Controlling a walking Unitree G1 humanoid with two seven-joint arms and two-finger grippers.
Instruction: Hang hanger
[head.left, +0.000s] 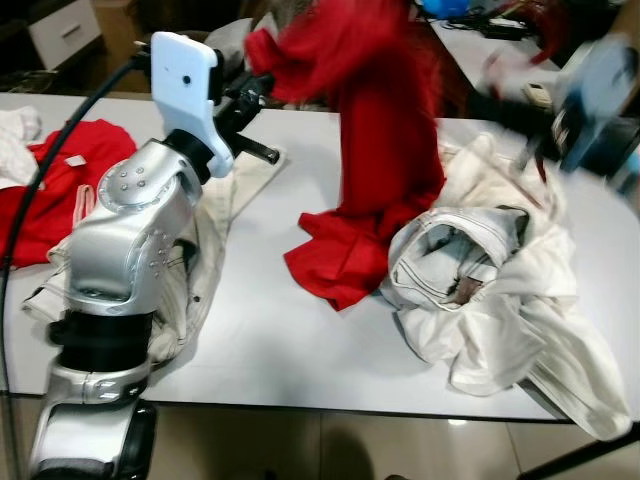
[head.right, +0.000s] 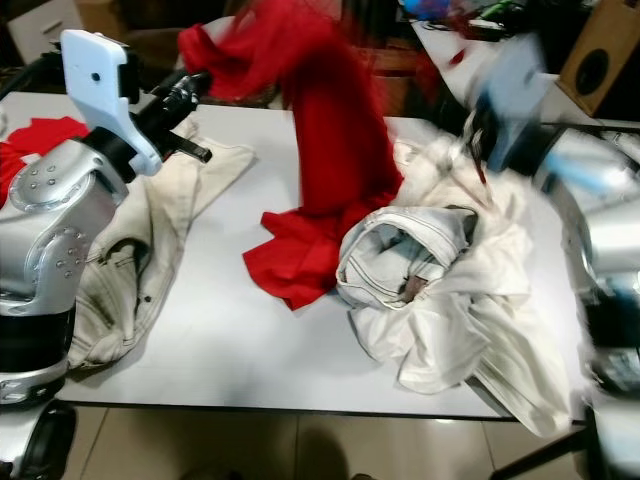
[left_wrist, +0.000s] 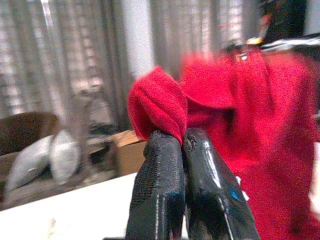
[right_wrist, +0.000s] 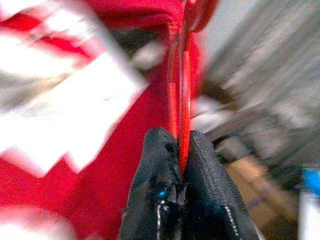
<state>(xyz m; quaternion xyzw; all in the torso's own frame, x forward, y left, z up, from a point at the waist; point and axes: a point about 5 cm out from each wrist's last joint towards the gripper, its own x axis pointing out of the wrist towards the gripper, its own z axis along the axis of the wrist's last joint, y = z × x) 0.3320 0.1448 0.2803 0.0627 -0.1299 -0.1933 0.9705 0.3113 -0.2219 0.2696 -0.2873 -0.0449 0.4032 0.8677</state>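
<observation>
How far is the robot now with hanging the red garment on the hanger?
Done: the red garment is lifted, its lower end on the table. In hand: the left end effector pinches the cloth; the right end effector grips the red hanger. Left: hanging it; no rail is visible.

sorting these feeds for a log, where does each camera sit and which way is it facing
Left eye view: head, looking down at the white table; left arm shows.
Right eye view: same head and scene; both share the raised red garment and white clothes pile.
Left wrist view: along the left hand, pinching red cloth.
Right wrist view: along the right hand, gripping a thin red hanger.
</observation>
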